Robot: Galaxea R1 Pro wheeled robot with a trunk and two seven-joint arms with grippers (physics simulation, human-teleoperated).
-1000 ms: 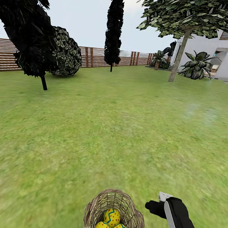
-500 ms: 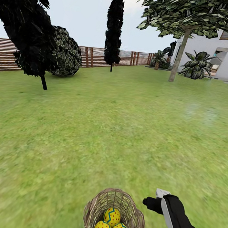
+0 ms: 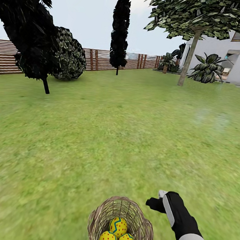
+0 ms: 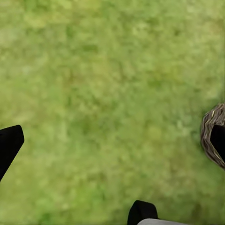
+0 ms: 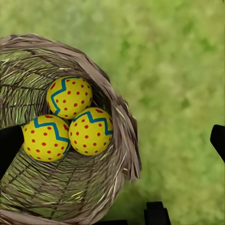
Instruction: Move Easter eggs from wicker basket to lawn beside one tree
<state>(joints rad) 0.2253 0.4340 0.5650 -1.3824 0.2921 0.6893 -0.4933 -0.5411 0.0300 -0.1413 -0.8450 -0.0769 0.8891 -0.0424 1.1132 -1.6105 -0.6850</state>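
The right claw (image 3: 155, 202) hangs wide open and empty beside the wicker basket (image 3: 140, 223), above the lawn (image 3: 115, 134); three Easter eggs (image 3: 118, 226) lie inside the basket.

A long brown wooden slat fence (image 3: 103, 60) runs along the far edge of the garden. A tall thin dark tree (image 3: 120, 29) stands before it. A round leafy bush (image 3: 69, 55) sits near another dark leaning tree (image 3: 28, 28). A white house (image 3: 227, 60) stands at the far right corner.
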